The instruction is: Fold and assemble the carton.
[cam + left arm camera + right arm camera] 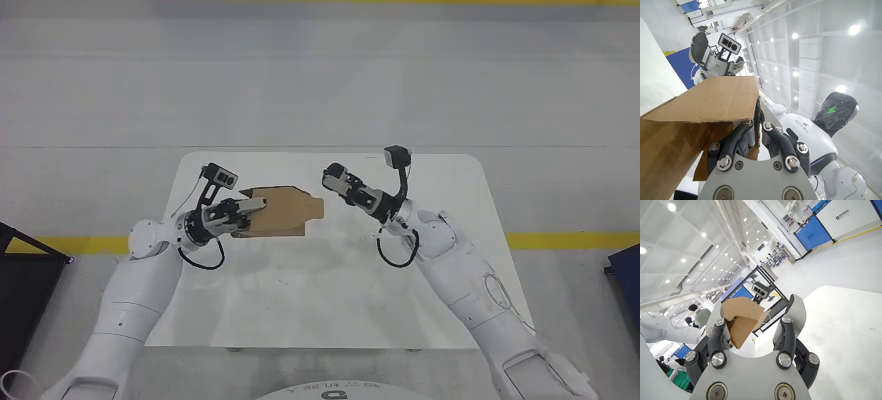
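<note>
Axis: we see the carton (280,211) running left-right
Left claw (757,125): pinching its left end
Right claw (330,178): wide, nearest right end

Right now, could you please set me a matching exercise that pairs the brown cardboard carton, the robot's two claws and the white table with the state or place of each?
Things:
1. brown cardboard carton
2. left claw
3. right claw
4. white table

States or places:
A. open, apart from the carton
B. beneath both arms
C. shut on a cardboard flap
D. held at one end

Pairs: 1-D, 2-C, 3-A, 4-B
</note>
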